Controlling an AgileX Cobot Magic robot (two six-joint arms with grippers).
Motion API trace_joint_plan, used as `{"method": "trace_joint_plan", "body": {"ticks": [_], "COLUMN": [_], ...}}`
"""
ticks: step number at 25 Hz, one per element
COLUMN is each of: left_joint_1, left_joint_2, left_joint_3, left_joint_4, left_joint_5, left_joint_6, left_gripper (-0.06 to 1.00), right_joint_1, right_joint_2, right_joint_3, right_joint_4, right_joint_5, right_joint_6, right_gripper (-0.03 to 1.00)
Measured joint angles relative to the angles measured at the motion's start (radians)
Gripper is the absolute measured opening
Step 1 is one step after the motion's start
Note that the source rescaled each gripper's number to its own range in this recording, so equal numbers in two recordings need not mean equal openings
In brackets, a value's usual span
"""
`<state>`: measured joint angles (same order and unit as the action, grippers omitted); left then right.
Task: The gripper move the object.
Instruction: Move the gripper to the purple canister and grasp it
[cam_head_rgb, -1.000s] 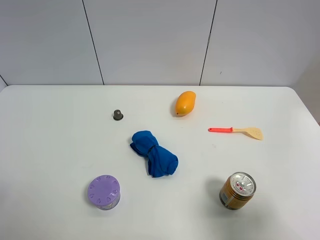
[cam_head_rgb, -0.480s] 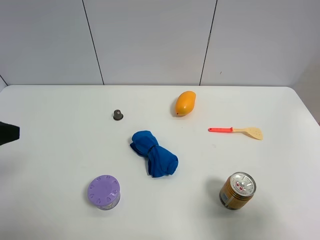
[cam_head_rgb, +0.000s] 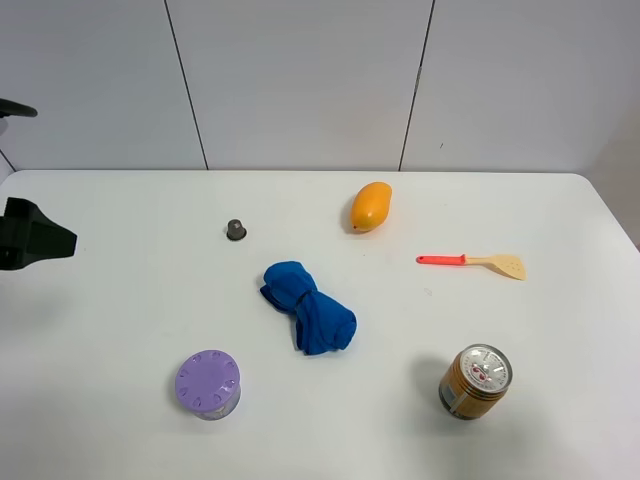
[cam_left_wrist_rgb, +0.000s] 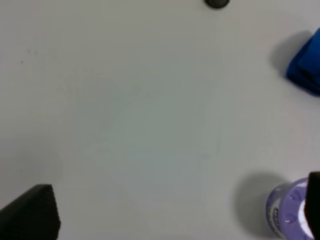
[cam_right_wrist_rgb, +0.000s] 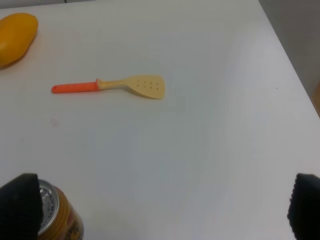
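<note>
The left end effector (cam_head_rgb: 45, 243) is seen at the left edge of the tabletop (cam_head_rgb: 120, 300), with its jaws spread wide and nothing held. The object (cam_head_rgb: 208, 383), a squat lilac-lidded container, is stood upright toward the near edge, well apart from that end effector and inward of it. Being round, it offers no long axis. The right end effector (cam_right_wrist_rgb: 162, 212), likewise spread, is placed by the can (cam_right_wrist_rgb: 55, 215), so the left arm is judged nearer.

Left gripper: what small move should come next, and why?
Probably carry the left gripper toward the near edge, to above the purple-lidded container. It hangs open at the left side of the table, apart from the container, which stands upright and unobstructed.
</note>
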<state>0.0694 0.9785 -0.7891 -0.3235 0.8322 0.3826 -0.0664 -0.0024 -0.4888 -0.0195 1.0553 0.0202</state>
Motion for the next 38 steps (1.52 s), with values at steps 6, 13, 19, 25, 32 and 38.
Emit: {"method": "trace_joint_plan", "body": {"ticks": [6, 13, 19, 25, 32, 38], "left_joint_1": [-0.025, -0.267, -0.515, -0.738, -0.836, -0.838], "left_joint_2": [0.069, 0.139, 0.145, 0.145, 0.179, 0.308], "left_joint_3": [-0.060, -0.077, -0.077, -0.077, -0.077, -0.077], "left_joint_4": [-0.004, -0.002, -0.001, 0.037, 0.152, 0.175], "left_joint_5": [-0.004, -0.068, -0.097, -0.097, -0.072, -0.069], "left_joint_6": [0.000, -0.001, -0.046, -0.066, -0.155, -0.170], "left_gripper": [1.00, 1.00, 1.00, 1.00, 1.00, 1.00], "right_joint_1": [0.000, 0.000, 0.000, 0.000, 0.000, 0.000], "right_joint_2": [0.000, 0.000, 0.000, 0.000, 0.000, 0.000], "right_joint_3": [0.000, 0.000, 0.000, 0.000, 0.000, 0.000], "right_joint_4": [0.000, 0.000, 0.000, 0.000, 0.000, 0.000], "right_joint_5": [0.000, 0.000, 0.000, 0.000, 0.000, 0.000], "right_joint_6": [0.000, 0.000, 0.000, 0.000, 0.000, 0.000], "right_gripper": [1.00, 1.00, 1.00, 1.00, 1.00, 1.00]}}
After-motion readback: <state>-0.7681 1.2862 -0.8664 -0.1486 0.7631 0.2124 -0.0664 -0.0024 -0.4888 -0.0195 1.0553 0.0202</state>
